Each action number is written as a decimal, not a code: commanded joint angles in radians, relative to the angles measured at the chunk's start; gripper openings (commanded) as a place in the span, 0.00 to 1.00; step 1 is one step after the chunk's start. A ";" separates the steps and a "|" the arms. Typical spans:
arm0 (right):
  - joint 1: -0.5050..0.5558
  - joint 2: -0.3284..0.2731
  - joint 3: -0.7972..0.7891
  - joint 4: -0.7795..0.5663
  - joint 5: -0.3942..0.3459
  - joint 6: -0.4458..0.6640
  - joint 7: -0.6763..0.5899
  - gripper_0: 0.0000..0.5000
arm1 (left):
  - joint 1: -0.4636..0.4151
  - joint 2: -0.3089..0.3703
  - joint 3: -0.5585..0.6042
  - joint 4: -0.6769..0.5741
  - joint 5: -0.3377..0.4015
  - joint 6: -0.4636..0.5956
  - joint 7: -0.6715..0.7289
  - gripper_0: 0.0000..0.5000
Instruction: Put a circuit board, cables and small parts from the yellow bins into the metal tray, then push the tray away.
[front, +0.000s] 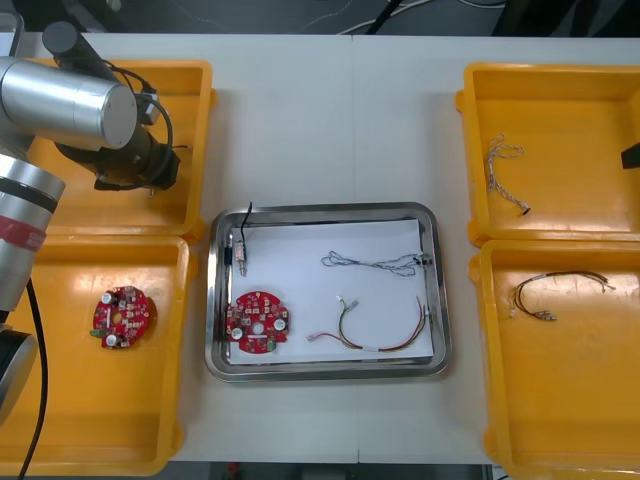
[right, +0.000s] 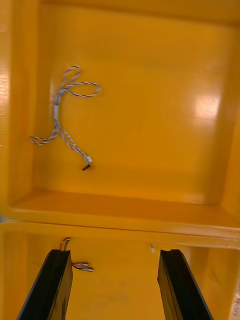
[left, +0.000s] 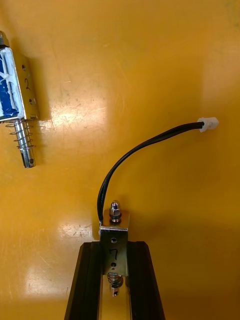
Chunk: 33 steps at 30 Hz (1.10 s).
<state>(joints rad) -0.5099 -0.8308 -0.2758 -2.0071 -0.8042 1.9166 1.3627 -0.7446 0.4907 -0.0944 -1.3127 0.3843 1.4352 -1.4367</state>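
**Left gripper (left: 114, 248) holds small metal part (left: 114, 232) in bin**

The fingers pinch the part across its flat sides, low in the far-left yellow bin (front: 200, 120). I judge the part rigid, dense and smooth, so liable to slip. Its body is the proper hold, not the limp black lead (left: 140, 145), which will trail and may snag. The right gripper (right: 115, 256) hangs over the right-hand bins (right: 125, 210), fingers spread.

Clamped small metal part (left: 114, 239), perhaps lifted.
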 joint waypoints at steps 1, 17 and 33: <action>0.076 -0.041 -0.089 -0.039 0.028 0.003 -0.053 1.00 | -0.035 -0.015 -0.019 -0.010 -0.010 -0.009 0.062 0.00; 0.208 -0.037 -0.154 -0.039 0.005 0.003 -0.074 1.00 | -0.035 0.046 0.131 -0.263 0.036 0.338 0.061 0.00; 0.261 0.055 -0.155 -0.039 -0.043 0.003 -0.057 1.00 | -0.035 0.071 0.196 -0.543 0.156 0.485 0.259 0.00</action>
<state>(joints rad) -0.2670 -0.8012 -0.3933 -2.0192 -0.8333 1.9166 1.3114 -0.7447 0.5204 0.0958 -1.7876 0.5168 1.9112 -1.3615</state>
